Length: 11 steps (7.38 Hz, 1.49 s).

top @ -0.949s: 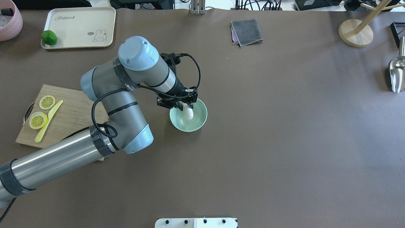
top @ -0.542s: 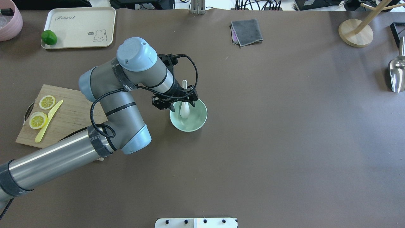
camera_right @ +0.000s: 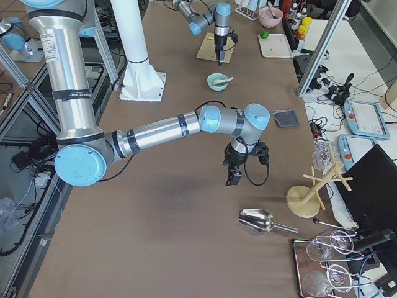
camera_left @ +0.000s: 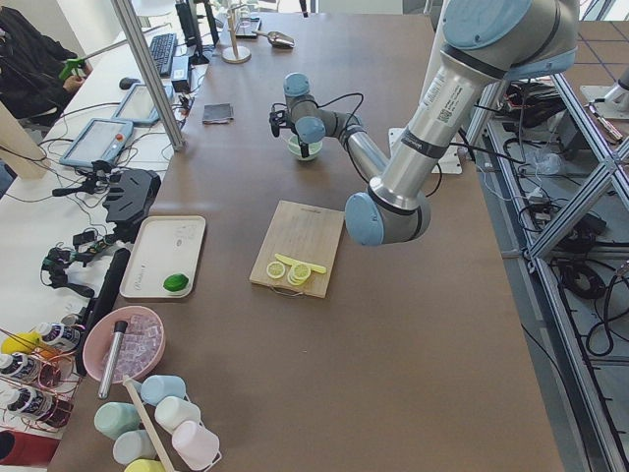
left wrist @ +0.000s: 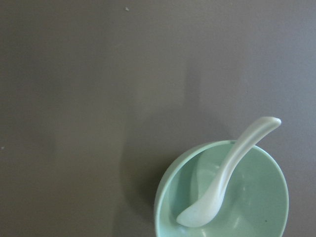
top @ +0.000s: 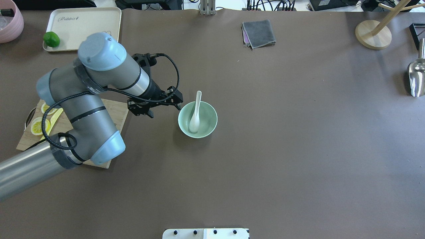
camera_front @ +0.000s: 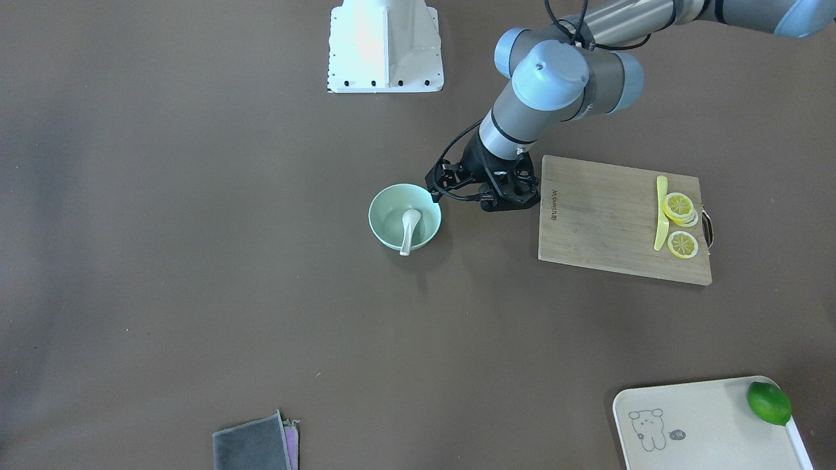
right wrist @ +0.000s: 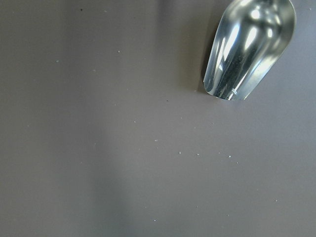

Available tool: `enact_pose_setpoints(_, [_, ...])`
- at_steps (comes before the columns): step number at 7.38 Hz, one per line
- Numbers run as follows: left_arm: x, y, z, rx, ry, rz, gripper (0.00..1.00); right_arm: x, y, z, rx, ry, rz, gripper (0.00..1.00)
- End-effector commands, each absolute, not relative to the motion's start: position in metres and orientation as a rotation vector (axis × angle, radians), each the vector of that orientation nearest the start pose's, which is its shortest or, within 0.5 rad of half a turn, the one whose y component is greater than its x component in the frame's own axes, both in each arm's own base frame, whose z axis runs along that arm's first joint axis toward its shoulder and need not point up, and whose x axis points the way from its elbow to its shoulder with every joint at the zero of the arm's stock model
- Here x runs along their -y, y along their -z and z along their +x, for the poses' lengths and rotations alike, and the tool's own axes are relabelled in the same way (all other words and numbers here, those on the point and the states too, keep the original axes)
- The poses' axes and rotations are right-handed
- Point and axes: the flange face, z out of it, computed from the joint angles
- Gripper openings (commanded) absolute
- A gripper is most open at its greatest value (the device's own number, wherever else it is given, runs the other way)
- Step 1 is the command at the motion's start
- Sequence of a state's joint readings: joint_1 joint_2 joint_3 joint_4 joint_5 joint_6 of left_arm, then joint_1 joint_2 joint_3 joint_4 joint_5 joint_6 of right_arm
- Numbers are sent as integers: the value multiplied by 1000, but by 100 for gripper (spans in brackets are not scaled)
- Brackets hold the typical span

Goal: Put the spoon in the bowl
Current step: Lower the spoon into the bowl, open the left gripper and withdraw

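The white spoon lies in the mint-green bowl, scoop down inside and handle leaning over the far rim. Both also show in the front view, spoon and bowl, and in the left wrist view, spoon and bowl. My left gripper is open and empty, just left of the bowl and apart from it. My right gripper shows only in the exterior right view, above the table near a metal scoop; I cannot tell its state.
A wooden cutting board with lemon slices and a yellow knife lies under my left arm. A tray with a lime, a grey cloth, a wooden stand and a metal scoop sit at the edges.
My left gripper let go of the spoon and drew back to the left, off the bowl. The spoon tipped and now rests in the bowl with its handle on the far rim.
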<state>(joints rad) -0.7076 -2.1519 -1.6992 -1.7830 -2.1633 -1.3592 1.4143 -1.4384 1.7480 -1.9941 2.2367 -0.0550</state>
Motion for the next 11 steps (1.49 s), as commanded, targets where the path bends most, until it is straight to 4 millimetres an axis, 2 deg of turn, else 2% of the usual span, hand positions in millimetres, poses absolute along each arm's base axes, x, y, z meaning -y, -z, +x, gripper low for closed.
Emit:
enact_pose_setpoints(1, [505, -251, 352, -951, 85, -54, 98, 507, -572, 11, 693, 156, -150, 100])
enact_pose_setpoints(2, [512, -267, 315, -872, -17, -32, 98, 499, -580, 20, 718, 129, -161, 100])
enact_pose_setpoints(3, [526, -282, 288, -806, -54, -41, 98, 495, -583, 24, 718, 110, -167, 100])
enact_pose_setpoints(4, [536, -310, 256, -761, -54, -46, 98, 495, -582, 25, 716, 105, -168, 100])
enact_pose_setpoints(5, [545, -351, 203, -740, 29, -65, 98, 497, -581, 25, 713, 102, -167, 100])
enact_pose_setpoints(7, [539, -438, 104, -708, -37, -44, 98, 500, -578, 24, 714, 104, -162, 100])
enact_pose_setpoints(9, [542, -501, 25, -751, 50, -99, 98, 498, -584, 24, 714, 98, -175, 100])
enact_pose_setpoints(11, [541, -542, 2, -734, -91, -58, 98, 495, -583, 25, 717, 97, -171, 100])
